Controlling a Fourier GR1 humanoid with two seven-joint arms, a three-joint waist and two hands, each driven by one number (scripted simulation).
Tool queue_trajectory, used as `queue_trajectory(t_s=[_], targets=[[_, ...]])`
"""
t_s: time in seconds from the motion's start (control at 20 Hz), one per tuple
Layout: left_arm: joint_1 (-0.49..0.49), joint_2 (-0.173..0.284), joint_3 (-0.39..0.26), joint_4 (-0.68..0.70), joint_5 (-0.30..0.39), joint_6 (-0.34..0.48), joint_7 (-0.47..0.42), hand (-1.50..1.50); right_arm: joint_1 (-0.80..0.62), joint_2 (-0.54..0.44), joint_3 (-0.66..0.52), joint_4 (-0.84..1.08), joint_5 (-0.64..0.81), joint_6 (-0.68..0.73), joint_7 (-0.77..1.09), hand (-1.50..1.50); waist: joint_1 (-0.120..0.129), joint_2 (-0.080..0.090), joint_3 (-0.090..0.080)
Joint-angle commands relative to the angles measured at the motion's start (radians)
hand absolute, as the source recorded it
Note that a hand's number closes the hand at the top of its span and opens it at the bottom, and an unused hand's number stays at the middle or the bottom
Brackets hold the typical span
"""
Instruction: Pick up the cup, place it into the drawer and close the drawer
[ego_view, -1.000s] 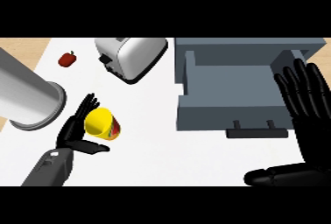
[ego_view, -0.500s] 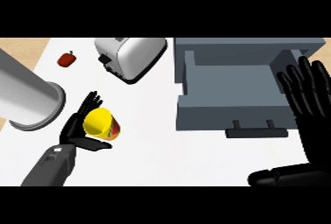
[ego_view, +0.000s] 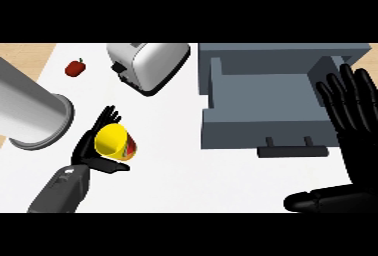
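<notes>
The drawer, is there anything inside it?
The open drawer shows only its bare grey bottom. The right robot hand covers its right side, so that part is hidden. The yellow cup is outside on the counter, beside the left robot hand.

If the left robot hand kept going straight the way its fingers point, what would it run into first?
Probably the toaster: the left robot hand, open beside the yellow cup, points up and slightly right. Height is unclear, so it might pass over or beside it.
</notes>
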Motion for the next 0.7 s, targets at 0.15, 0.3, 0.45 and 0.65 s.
queue_trajectory(t_s=[0.15,0.3,0.45,0.65], targets=[[0.004,-0.012,-0.002,0.002,0.027,-0.205,-0.052,-1.50,0.047,-0.021,-0.033,0.003,-0.026,0.034,-0.028,-1.50,-0.002,-0.001,0.000],[0.003,-0.028,-0.016,-0.014,0.023,-0.233,-0.082,1.50,-0.039,-0.026,-0.041,0.016,-0.044,0.006,0.039,-1.50,0.002,0.000,-0.001],[0.001,-0.015,-0.008,-0.019,0.043,-0.279,-0.076,1.50,0.034,-0.008,-0.005,-0.020,-0.006,0.015,-0.004,-1.50,-0.003,-0.001,0.000],[0.000,-0.048,-0.012,-0.040,0.033,-0.176,-0.143,1.50,0.011,-0.012,-0.017,-0.017,-0.020,0.012,0.009,-1.50,-0.005,0.001,-0.001]])
